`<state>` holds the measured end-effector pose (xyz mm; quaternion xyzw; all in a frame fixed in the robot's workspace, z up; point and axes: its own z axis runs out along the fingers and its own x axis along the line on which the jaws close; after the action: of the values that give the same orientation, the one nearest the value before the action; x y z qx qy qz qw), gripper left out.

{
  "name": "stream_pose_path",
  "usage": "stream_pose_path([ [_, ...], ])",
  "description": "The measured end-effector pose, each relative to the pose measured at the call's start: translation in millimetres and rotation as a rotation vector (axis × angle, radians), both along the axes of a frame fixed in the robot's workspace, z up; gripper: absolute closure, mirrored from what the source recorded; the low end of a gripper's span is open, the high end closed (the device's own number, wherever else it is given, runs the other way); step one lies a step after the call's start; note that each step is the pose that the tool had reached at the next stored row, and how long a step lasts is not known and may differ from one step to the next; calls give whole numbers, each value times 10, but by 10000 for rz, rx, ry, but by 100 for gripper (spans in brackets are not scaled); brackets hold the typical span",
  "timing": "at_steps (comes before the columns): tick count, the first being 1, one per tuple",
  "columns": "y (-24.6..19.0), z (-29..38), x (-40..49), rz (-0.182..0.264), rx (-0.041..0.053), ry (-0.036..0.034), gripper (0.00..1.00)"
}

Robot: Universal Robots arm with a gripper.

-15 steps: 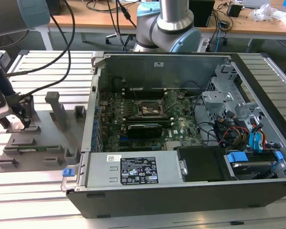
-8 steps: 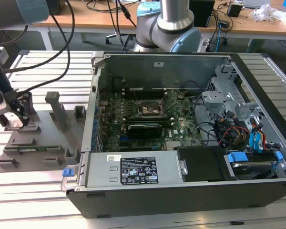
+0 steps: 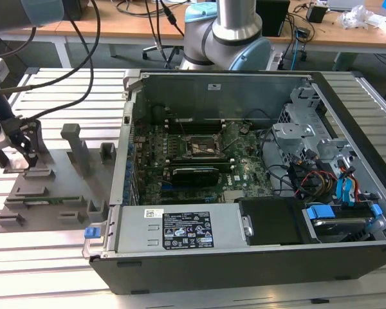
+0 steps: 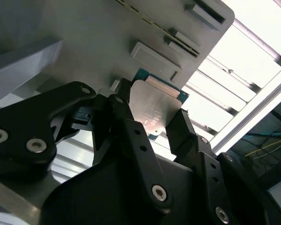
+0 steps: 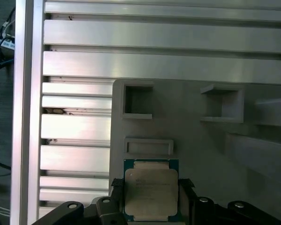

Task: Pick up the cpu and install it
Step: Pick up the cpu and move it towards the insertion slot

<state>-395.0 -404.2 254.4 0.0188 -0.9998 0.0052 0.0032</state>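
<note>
A robotics lab or workshop. In the exterior view, a slotted aluminium table (image 3: 45,264) carries an open PC case (image 3: 244,273) at centre, its motherboard (image 3: 199,161) bare, and a grey fixture plate (image 3: 51,193) at nine o'clock. A robot arm's base (image 3: 228,38) stands at twelve o'clock — behind it, wooden benches (image 3: 128,26) strewn with cables (image 3: 98,32).

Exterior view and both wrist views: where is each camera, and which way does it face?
Exterior view: off-arm, above the open case, looking down; arm base behind, hand at the exterior view's left.
First wrist view: looks straight down on the cpu and grey tray; fingers grip the cpu.
Second wrist view: slanted, close along the fingers.
Both wrist views share cpu, fingers, tray.
</note>
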Motion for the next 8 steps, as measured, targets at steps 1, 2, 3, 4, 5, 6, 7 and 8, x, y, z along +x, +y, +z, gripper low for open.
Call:
stream_pose_path([
  [1, 0, 11, 0, 0, 0, 0, 45],
  [2, 0, 17, 0, 0, 0, -1, 45],
  [3, 0, 25, 0, 0, 0, 0, 45],
  [4, 0, 33, 0, 0, 0, 0, 45],
  [5, 0, 49, 0, 0, 0, 0, 45],
  [6, 0, 63, 0, 0, 0, 0, 45],
  [7, 0, 75, 0, 0, 0, 0, 45],
  [8, 0, 91, 0, 0, 0, 0, 45],
])
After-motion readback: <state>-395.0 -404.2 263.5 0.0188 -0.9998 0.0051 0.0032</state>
